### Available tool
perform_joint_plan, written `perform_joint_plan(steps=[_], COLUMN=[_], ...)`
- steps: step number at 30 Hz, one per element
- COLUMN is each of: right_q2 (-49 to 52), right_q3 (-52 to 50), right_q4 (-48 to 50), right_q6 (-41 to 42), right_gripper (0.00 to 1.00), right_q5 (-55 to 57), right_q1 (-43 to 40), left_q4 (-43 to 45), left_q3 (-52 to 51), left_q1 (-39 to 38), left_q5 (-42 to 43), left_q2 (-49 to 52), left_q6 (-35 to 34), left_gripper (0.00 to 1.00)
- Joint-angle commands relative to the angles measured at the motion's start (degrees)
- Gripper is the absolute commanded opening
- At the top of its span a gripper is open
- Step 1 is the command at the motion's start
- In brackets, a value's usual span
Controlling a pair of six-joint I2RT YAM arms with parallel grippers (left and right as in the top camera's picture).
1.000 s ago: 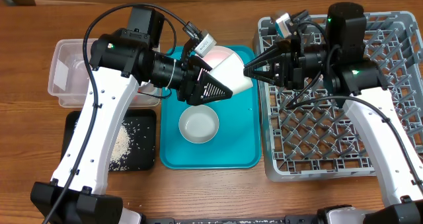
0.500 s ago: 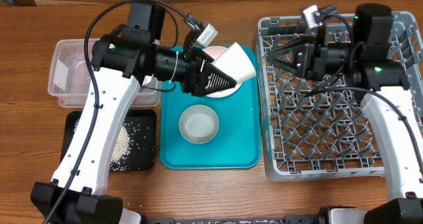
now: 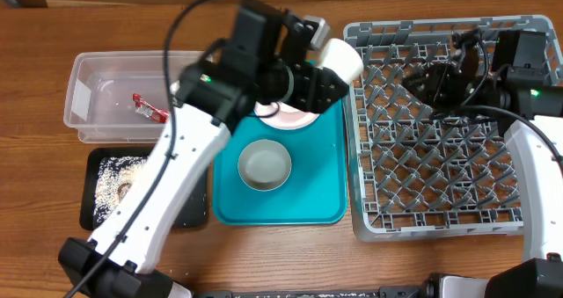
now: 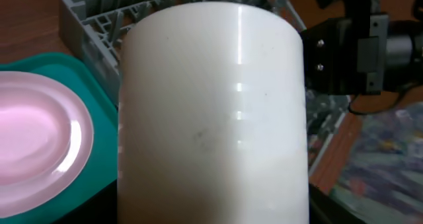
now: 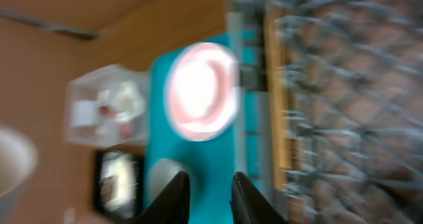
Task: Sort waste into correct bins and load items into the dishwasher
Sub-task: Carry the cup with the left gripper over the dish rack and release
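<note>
Hovering by the far left corner of the dish rack (image 3: pixel 440 170), the left gripper (image 3: pixel 325 74) clasps the cream cup (image 3: pixel 341 59) — the right gripper (image 5: pixel 206 199), slightly parted, holds nothing.

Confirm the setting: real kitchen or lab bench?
Most likely a lab bench staged as dish clearing, not a kitchen: a wooden table, a grey dish rack standing in for a dishwasher, and a clear tub serving as a bin.

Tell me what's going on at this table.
The left arm grips a cream cup at the grey rack's left edge. The right arm hangs over the rack, jaws apart and empty. A pink plate and a bowl sit on the teal tray. A red wrapper lies in the clear tub, rice in the black tray.
</note>
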Motion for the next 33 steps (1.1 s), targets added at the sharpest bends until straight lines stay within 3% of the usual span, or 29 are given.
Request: perform_joint_plan(steps=[1, 10, 17, 25, 33], right_q2=[-0.5, -0.5, -0.5, -0.5, -0.5], right_q3=[1.0, 1.0, 1.0, 1.0, 1.0], right_q4=[-1.7, -7.0, -9.4, -9.7, -10.4], right_q6=[-0.2, 1.1, 3.1, 3.1, 3.1], right_gripper=[0.26, 0.37, 0.52, 0.53, 0.54], right_q5=[15.1, 26.7, 32.9, 32.9, 32.9], right_q1=[-0.3, -0.3, -0.3, -0.3, -0.3], left_q4=[0.7, 1.5, 1.7, -1.4, -3.3], left_q3=[0.2, 0.2, 0.2, 0.2, 0.1], left_q1=[-3.0, -10.8, -15.0, -15.9, -19.1], left_q5=[-12.1, -11.5, -9.8, -8.2, -12.5], left_q2=[-0.2, 6.4, 14.6, 18.1, 18.5], left_q6=[-4.5, -6.0, -6.5, -7.8, -12.1], left_gripper=[0.36, 0.33, 0.33, 0.3, 0.28])
